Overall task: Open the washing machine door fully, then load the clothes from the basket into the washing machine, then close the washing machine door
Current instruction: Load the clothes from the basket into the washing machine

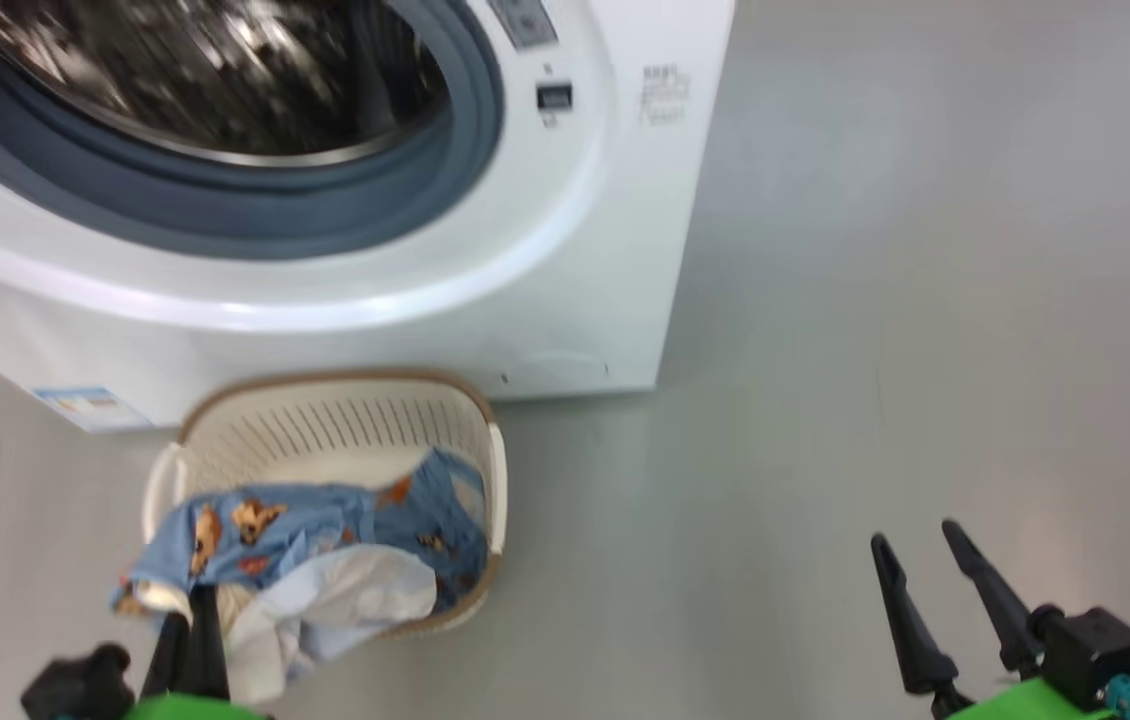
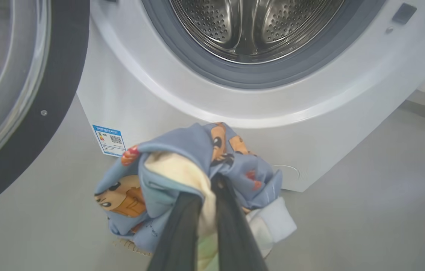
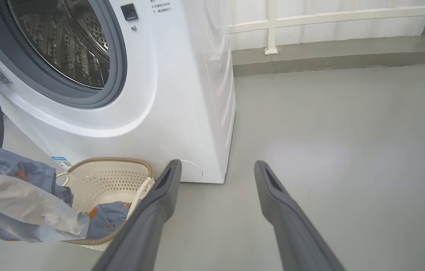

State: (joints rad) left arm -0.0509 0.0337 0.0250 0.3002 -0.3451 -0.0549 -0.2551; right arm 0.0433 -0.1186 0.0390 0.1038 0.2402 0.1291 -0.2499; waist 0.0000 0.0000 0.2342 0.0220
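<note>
Clamping the clothes in the left gripper at near left, both dark fingers pressed together on a bunch of light-blue fabric with orange-brown cartoon figures, a white piece hanging beneath. Held up over the near rim of the basket, with more blue fabric lying inside it. Set on the grey floor, that basket, just in front of the washing machine. Holding the right gripper wide apart over bare floor at near right, well apart from the basket, gripping nothing. Swung out to the left: the washing machine door, black ring around clear glass, leaving the steel drum and grey-blue gasket exposed. Stuck low on the washer's left front: a blue label sticker with a QR code, print too small to read. Printed right of the opening, beside a dark latch slot: small lines of writing, illegible. Low at the right front: a round service flap
</note>
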